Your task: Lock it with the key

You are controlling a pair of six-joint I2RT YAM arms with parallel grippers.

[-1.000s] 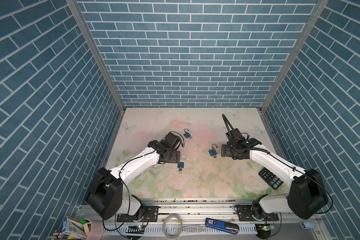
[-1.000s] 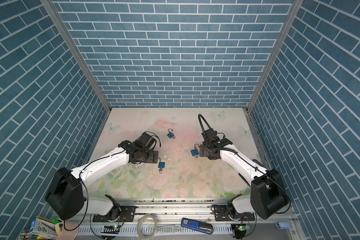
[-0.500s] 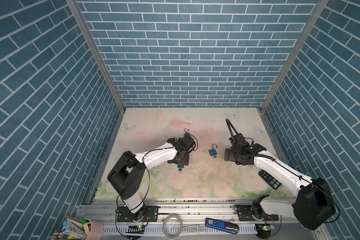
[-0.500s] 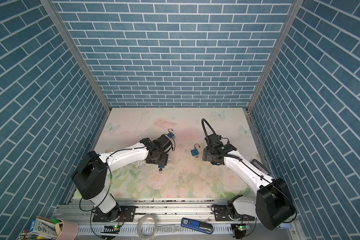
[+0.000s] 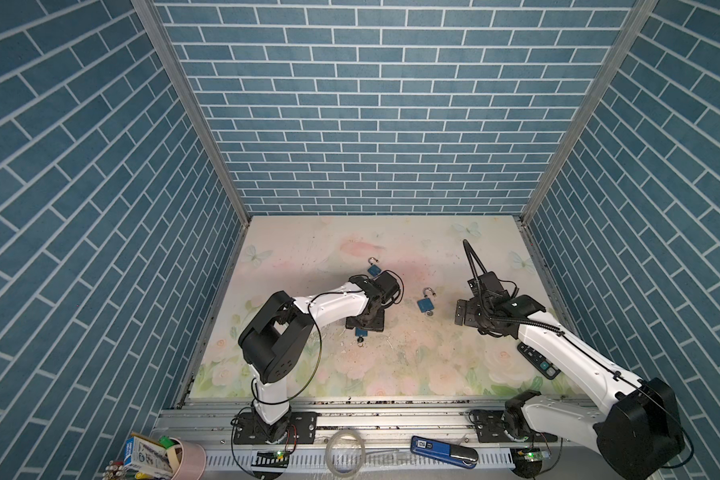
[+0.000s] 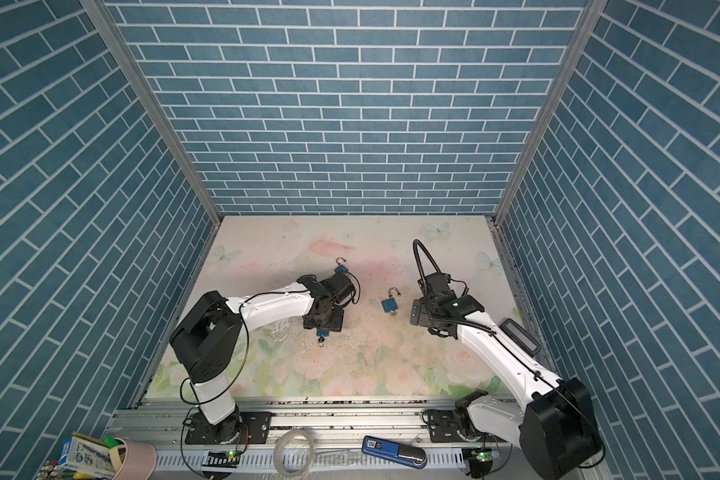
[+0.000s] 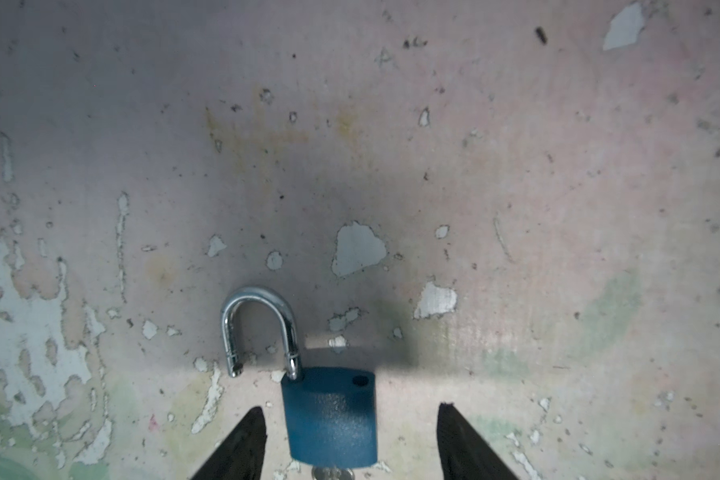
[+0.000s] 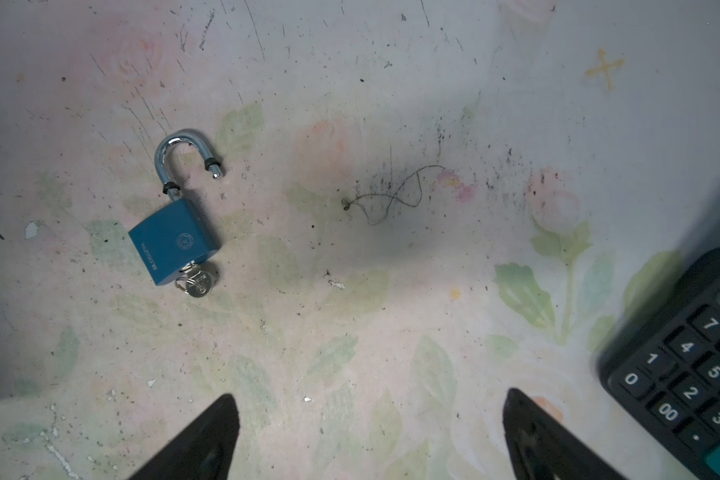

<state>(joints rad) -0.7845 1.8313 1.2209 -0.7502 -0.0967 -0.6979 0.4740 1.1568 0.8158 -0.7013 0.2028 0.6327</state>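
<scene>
A blue padlock (image 7: 329, 415) with its silver shackle (image 7: 258, 328) swung open lies flat on the floral mat. Its key (image 7: 332, 473) sticks out of the body's end nearest the camera. My left gripper (image 7: 352, 415) is open and straddles the body, with a gap on each side. In both top views the left gripper (image 5: 366, 322) (image 6: 323, 322) stands over this padlock (image 5: 360, 332), with the key (image 5: 361, 341) showing in front. My right gripper (image 8: 371, 415) (image 5: 464, 313) is open and empty, right of a second open padlock (image 8: 173, 245) (image 5: 426, 303) that has a key (image 8: 196, 282) in it.
A third blue padlock (image 5: 374, 268) lies just behind the left wrist. A black calculator (image 8: 682, 361) (image 5: 539, 360) lies beside the right arm near the right wall. Blue brick walls close in the mat on three sides. A metal rail (image 5: 371, 411) runs along the front.
My left gripper moved right and forward to stand over the front padlock, and its jaws narrowed. The right gripper drew back a little to the right of the middle padlock.
</scene>
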